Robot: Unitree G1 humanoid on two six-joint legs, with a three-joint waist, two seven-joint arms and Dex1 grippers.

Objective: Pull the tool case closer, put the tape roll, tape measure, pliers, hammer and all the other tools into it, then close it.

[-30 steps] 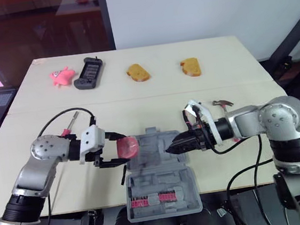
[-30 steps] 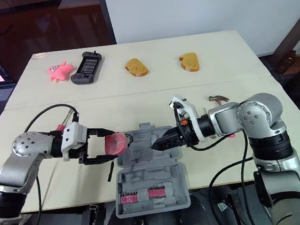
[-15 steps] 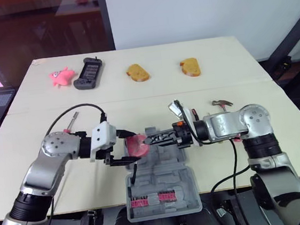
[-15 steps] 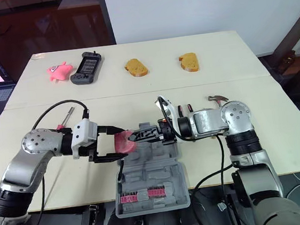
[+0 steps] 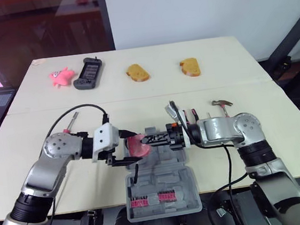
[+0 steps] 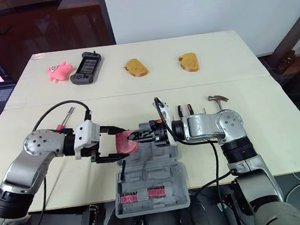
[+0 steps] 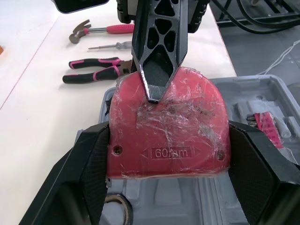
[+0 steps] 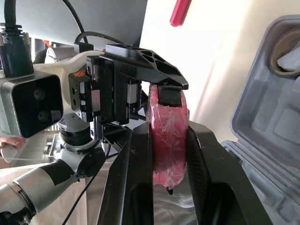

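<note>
The left gripper [image 5: 133,147] has its fingers [image 7: 91,173] clamped on the two narrow edges of the red tape measure [image 5: 138,145]. It holds the tape measure just above the far half of the open case [image 5: 161,167].

From the head views, the right gripper [image 5: 144,140] meets it tip to tip from the other side, but how those fingers sit on the tape measure is hard to read there. The wrist views show it. The left wrist view has one right finger [image 7: 157,51] lying flat on the tape measure's broad face, its tip near the middle. The right wrist view has the right fingers [image 8: 133,183] narrowed onto both broad faces, one on each side and touching. There a left fingertip pad [image 8: 169,95] sits on the edge between them. So both grippers grip the tape measure at once.

Past the left fingers, the left wrist view shows the pliers [image 7: 93,70], a screwdriver [image 7: 110,46] and the hammer [image 7: 93,30] lying on the table [image 7: 42,117], outside the case. It also shows pink bits [image 7: 267,124] in the case beside the fingers. Beside the right fingers, the right wrist view shows a tape roll [image 8: 283,49] seated in a case pocket.
</note>
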